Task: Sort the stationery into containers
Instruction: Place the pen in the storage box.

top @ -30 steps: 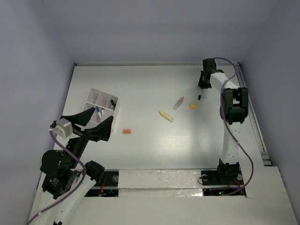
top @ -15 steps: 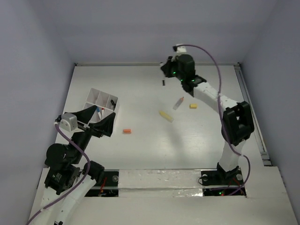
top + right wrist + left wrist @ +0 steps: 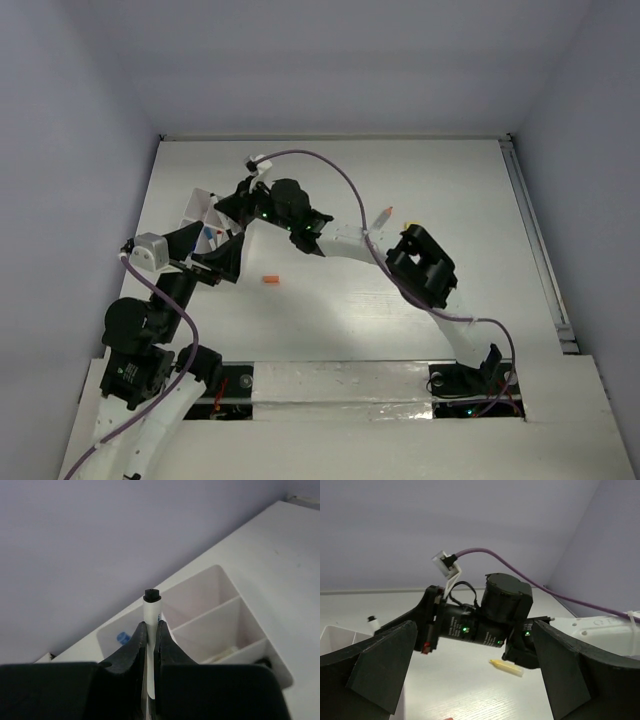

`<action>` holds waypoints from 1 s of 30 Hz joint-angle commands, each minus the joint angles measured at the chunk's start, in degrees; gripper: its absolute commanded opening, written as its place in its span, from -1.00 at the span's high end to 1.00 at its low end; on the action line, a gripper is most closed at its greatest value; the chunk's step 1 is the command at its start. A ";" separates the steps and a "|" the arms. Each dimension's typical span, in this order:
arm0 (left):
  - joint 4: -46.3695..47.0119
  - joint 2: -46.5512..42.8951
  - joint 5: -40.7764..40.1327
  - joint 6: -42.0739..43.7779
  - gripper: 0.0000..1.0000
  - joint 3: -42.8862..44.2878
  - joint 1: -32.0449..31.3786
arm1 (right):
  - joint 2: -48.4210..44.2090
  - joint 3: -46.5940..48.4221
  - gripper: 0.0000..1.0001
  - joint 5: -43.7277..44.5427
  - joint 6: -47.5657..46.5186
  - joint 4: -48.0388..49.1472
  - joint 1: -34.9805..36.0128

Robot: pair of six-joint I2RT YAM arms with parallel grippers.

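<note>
Jaws of right gripper (image 3: 151, 630) clamped on 1 black-capped white pen (image 3: 151, 611), held over white compartment box (image 3: 220, 587); 1 blue-capped pen (image 3: 121, 638) inside one compartment. Left gripper (image 3: 475, 680) spread wide, near box. Loose on table (image 3: 330, 310): 1 orange bit (image 3: 270, 280), 1 cream tube (image 3: 506, 667).

Nothing legible shows in any view. The right arm's black motor housing (image 3: 465, 627) bears faint pale print, perhaps a label, unreadable.
</note>
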 commanded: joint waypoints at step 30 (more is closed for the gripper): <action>3.27 0.33 1.64 -0.29 -0.98 -0.04 0.24 | 8.04 7.89 0.39 10.38 -4.99 11.50 7.52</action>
